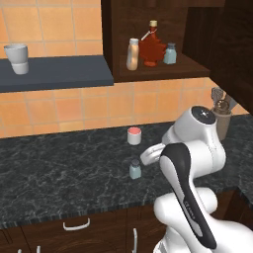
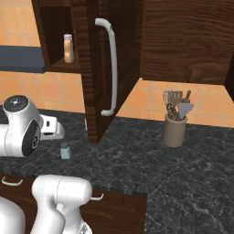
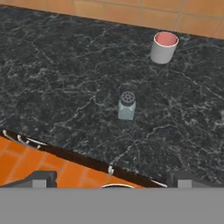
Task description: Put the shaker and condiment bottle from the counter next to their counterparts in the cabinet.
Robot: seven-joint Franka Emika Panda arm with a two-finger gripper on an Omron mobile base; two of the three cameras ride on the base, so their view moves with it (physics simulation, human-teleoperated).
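The black marbled counter [image 1: 59, 168] carries the shaker [image 3: 126, 105] upright near its front edge, the condiment bottle [image 1: 132, 54] already in the cabinet [image 1: 153, 74]; the gripper [image 3: 111, 177] hovers above, jaws wide and empty, and an off-centre descent could topple the shaker

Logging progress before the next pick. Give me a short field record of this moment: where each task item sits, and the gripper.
small pale blue-grey shaker with grey cap: upright on the black marbled counter, in front of the white cup with pink inside
tan-orange condiment bottle: on the dark wooden cabinet shelf, left of the red leaf-shaped syrup bottle
second shaker: right of the syrup bottle
gripper: open, holds nothing, above the counter edge
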